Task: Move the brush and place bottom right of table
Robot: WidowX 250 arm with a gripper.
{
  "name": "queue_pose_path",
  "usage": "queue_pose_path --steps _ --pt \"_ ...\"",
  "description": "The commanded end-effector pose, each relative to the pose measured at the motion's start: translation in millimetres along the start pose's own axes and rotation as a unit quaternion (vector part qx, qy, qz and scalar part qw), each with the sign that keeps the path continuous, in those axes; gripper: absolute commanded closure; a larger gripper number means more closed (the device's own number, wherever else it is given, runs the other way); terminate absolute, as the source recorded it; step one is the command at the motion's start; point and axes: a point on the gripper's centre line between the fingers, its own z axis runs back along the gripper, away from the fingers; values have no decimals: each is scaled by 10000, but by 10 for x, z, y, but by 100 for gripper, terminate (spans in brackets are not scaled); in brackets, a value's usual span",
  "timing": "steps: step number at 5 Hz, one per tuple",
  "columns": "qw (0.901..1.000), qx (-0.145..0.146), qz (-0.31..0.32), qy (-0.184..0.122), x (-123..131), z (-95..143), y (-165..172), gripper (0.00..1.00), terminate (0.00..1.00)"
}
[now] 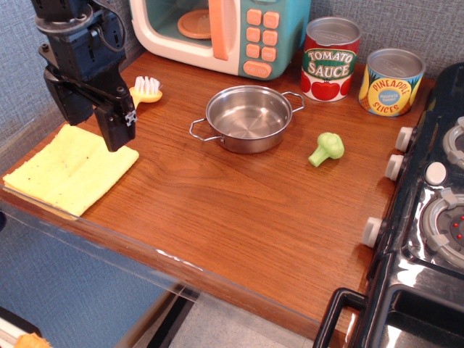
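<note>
The yellow brush point(147, 90) lies at the back left of the table point(239, 210), white bristles up. Only its round head shows; its handle runs behind my gripper and is hidden. My black gripper point(94, 127) hangs just left of the brush head, over the far edge of a yellow cloth. Its two fingers point(116, 129) stand apart with nothing between them, so it is open and empty. I cannot tell whether it touches the brush handle.
A yellow cloth point(69, 170) lies at the front left. A steel pot point(248, 118) sits mid-table, green toy broccoli point(327, 148) to its right. A toy microwave point(221, 32) and two cans point(330, 58) stand at the back. A black toy stove point(428, 217) fills the right side.
</note>
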Motion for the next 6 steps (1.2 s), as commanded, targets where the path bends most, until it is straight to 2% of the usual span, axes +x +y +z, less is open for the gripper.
queue_pose_path --steps 1,2,3,4,5,6 --pt "10000 0 0 0 0 0 0 0 0" --pt "9998 -32 82 -200 62 -92 98 0 0" --pt "9983 -75 -147 -553 179 -195 180 0 0" --pt "9980 308 -359 -429 339 -381 499 0 0" --pt "9978 586 101 -284 501 -525 821 0 0" --pt "9968 657 437 -83 660 -658 1026 0 0"
